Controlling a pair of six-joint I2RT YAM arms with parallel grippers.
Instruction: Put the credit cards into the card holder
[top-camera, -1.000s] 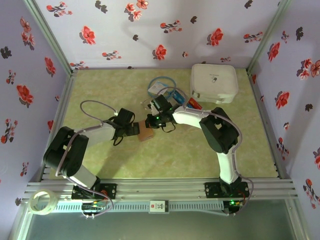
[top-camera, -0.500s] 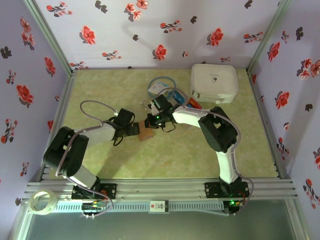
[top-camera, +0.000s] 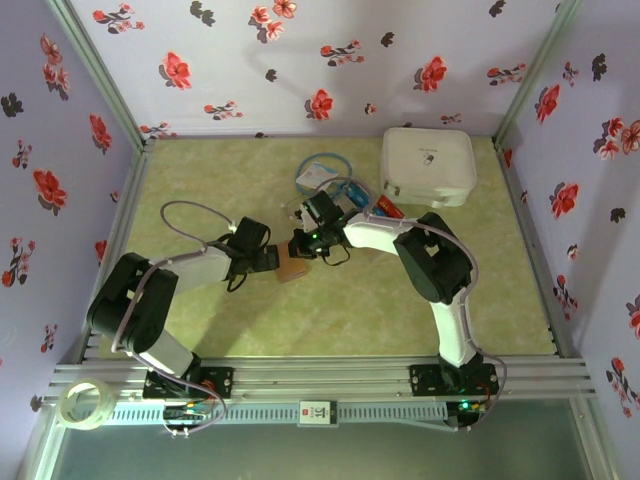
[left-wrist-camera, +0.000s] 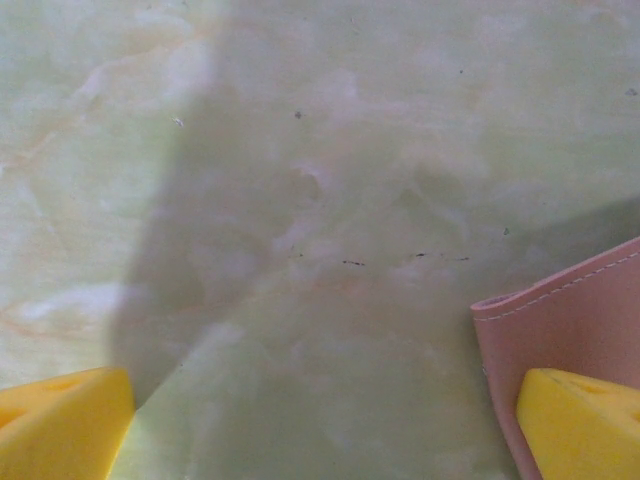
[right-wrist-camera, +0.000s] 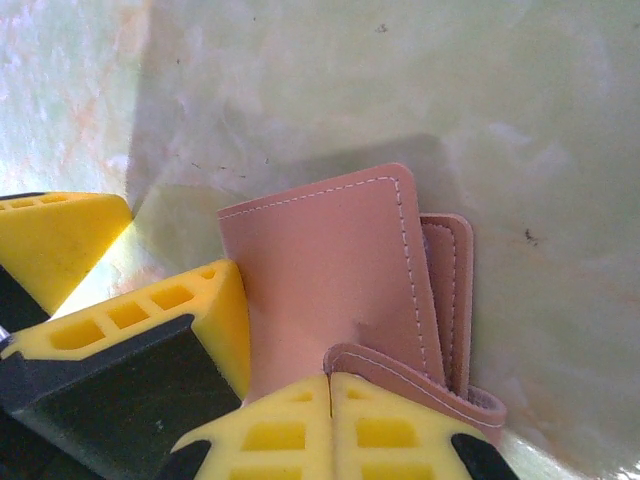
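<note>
Pinching the pinkish-tan leather card holder (right-wrist-camera: 330, 270) by one edge flap, right fingers (right-wrist-camera: 372, 432) are clenched on it; the holder lies near the middle of the pale green marbled tabletop (top-camera: 200, 180). Left fingers (top-camera: 271, 260) are spread wide, released, with one yellow fingertip (left-wrist-camera: 575, 420) at the holder's corner, contact unclear. Red and blue plastic credit cards (top-camera: 388, 209) sit toward the far edge, just beside the white square case (top-camera: 428, 165).

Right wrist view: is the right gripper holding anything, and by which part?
Yes: the right gripper, jaws shut, pinches the card holder by a corner of its lifted flap. The left gripper is open, holding nothing.
</note>
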